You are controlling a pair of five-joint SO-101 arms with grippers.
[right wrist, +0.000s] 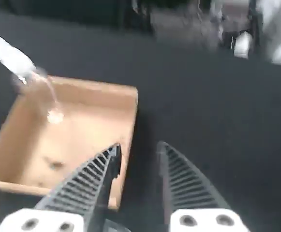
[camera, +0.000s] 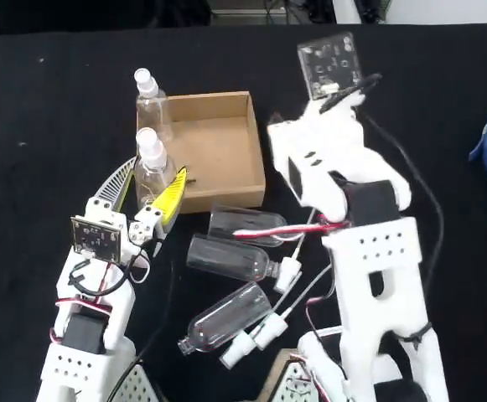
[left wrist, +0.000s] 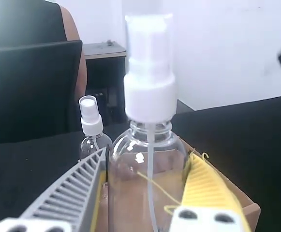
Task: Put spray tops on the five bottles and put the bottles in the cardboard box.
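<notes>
The left gripper's [left wrist: 147,157] grey and yellow fingers [left wrist: 203,186] pinch a clear bottle [camera: 152,163] by its body from either side. The bottle is upright and wears a white spray top [left wrist: 149,72], with the dip tube running down inside. It sits at the near left corner of the cardboard box [camera: 218,146], outside the wall as far as the high view shows. Whether its base rests on the table [camera: 42,126] or hangs just above it cannot be told. A second bottle [camera: 152,105], also capped and upright, stands inside the box, in its back left corner. The right gripper's [right wrist: 139,147] fingers [right wrist: 89,181] are spread with nothing between them, above the dark table just beside the box's right wall. Three uncapped bottles [camera: 230,258] lie on their sides in front of the box, between the two arms, and loose spray tops [camera: 288,273] lie near their necks.
</notes>
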